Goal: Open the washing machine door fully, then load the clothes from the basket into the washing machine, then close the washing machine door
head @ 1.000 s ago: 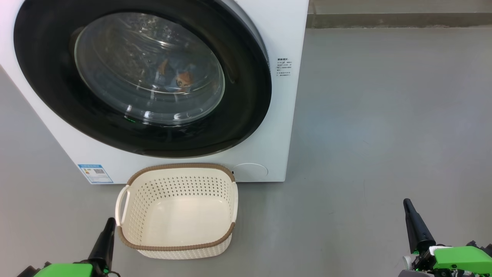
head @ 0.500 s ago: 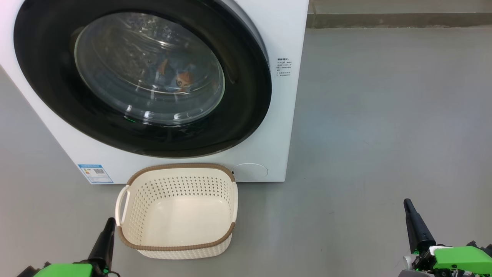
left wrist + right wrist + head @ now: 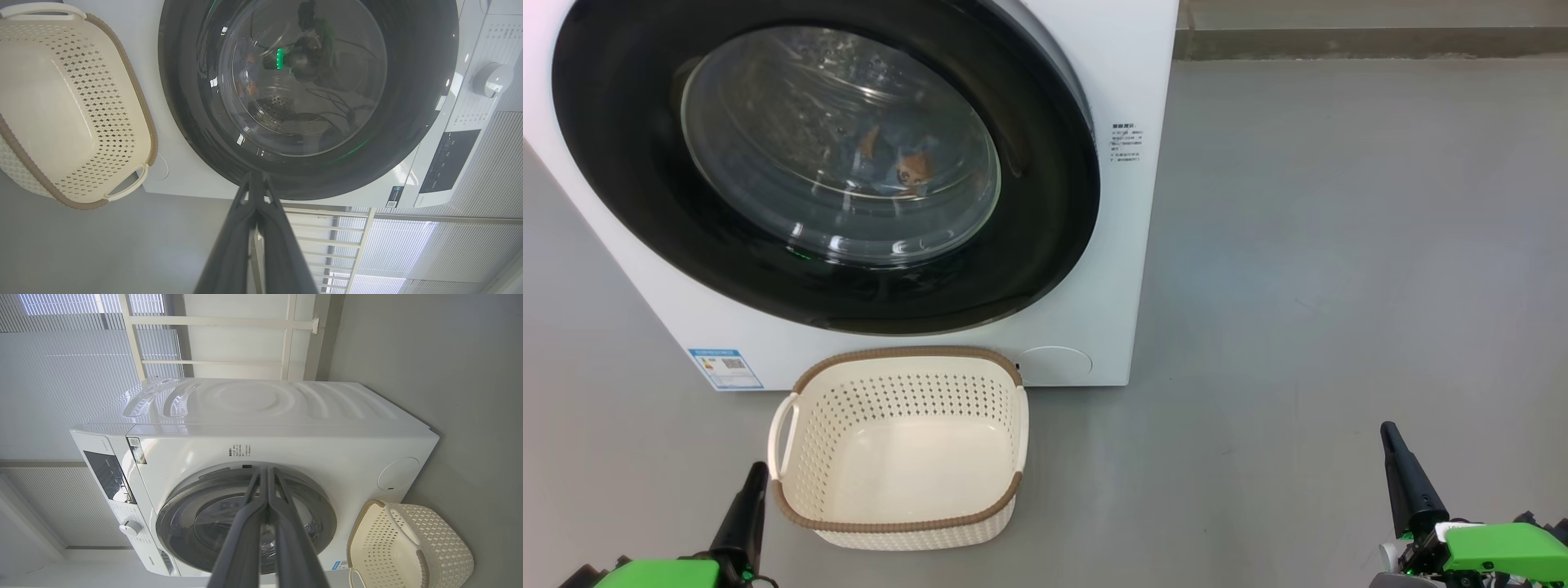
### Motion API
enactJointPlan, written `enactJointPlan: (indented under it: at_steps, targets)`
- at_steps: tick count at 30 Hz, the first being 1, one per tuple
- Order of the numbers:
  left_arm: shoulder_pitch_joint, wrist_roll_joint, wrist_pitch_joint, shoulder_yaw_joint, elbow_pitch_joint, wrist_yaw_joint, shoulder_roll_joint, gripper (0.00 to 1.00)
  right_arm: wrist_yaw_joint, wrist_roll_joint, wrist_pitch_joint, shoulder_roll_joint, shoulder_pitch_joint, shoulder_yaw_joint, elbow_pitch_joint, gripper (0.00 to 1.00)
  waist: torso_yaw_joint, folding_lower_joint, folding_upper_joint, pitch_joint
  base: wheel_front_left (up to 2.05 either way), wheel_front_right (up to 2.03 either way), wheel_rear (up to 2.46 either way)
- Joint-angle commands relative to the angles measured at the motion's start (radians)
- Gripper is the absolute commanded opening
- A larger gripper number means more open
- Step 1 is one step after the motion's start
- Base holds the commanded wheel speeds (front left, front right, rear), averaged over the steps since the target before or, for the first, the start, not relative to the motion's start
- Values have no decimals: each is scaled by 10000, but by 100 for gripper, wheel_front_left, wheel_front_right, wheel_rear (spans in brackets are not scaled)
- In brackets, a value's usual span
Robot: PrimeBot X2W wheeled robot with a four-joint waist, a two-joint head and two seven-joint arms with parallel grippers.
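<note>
The white washing machine stands ahead with its round black door flat against the front, closed. Through the glass bowl I see the light blue bear-print clothes lying in the drum. The cream basket sits on the floor just before the machine, with nothing in it. My left gripper hangs low beside the basket's left handle, fingers together, shut on nothing. My right gripper is low at the right over bare floor, also shut. The left wrist view has the door and basket.
Grey floor spreads wide to the right of the machine. A low wall base runs along the back. The control panel and dial lie on the machine's top front; window blinds are behind it.
</note>
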Motion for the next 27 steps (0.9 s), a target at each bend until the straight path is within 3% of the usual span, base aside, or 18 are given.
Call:
enactJointPlan:
  at_steps: [1, 27]
  targets:
    - [-408, -50, 38, 351, -190, -29, 102, 0, -11, -12, 68, -15, -454, 244, -301, 0, 0, -1, 0, 0, 0, 0, 0]
    - [-409, -35, 52, 369, -190, -29, 89, 0, -11, -22, 79, -7, -455, 230, -300, 0, 0, -1, 0, 0, 0, 0, 0]
